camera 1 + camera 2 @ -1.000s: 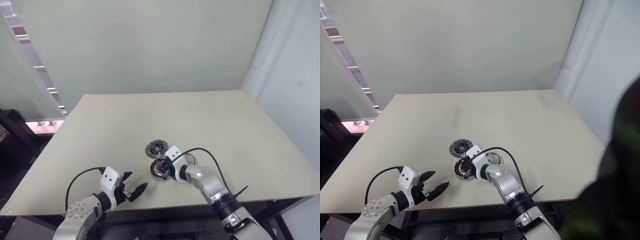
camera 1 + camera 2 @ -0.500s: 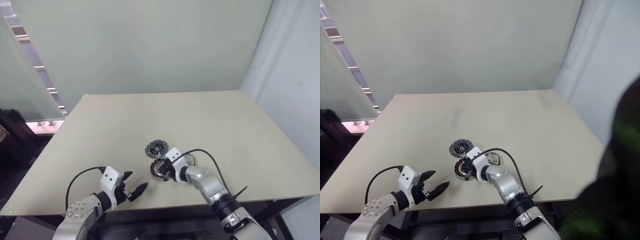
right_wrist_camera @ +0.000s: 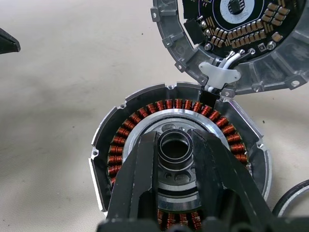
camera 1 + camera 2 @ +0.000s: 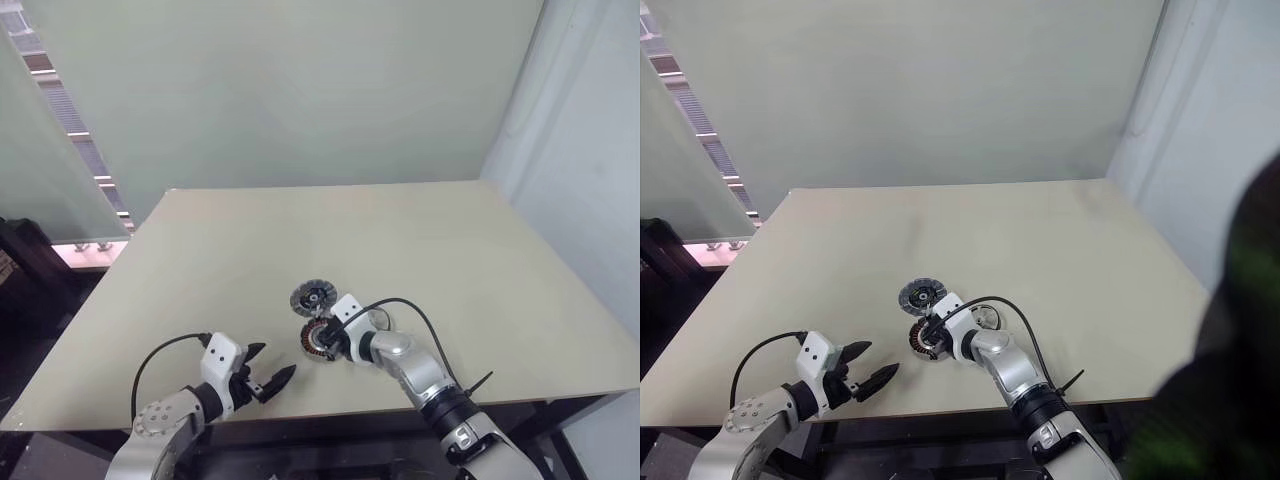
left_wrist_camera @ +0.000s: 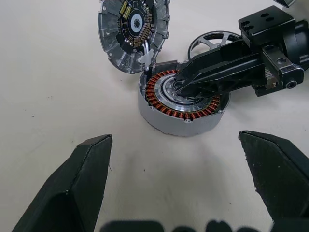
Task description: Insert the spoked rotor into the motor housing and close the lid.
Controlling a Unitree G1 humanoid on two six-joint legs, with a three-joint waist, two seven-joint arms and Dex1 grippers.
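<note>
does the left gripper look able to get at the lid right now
Probably yes: the left gripper is open with bare table between it and the lid. The right gripper grips the motor housing hub alongside, not over the lid.

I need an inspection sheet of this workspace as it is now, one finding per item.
Surface: beige table, bare apart from the parts.
Job's things: motor housing open, copper windings visible; spoked rotor on the table beside it, not inserted; lid off, touching the housing's rim, inner side up.
Clutter: nothing seen.
Grippers: right gripper closed on the housing's central hub; left gripper open, apart from the parts.
Cables: white wires join lid and housing; black cable on the right arm.
Surroundings: glass partition, plain wall.
</note>
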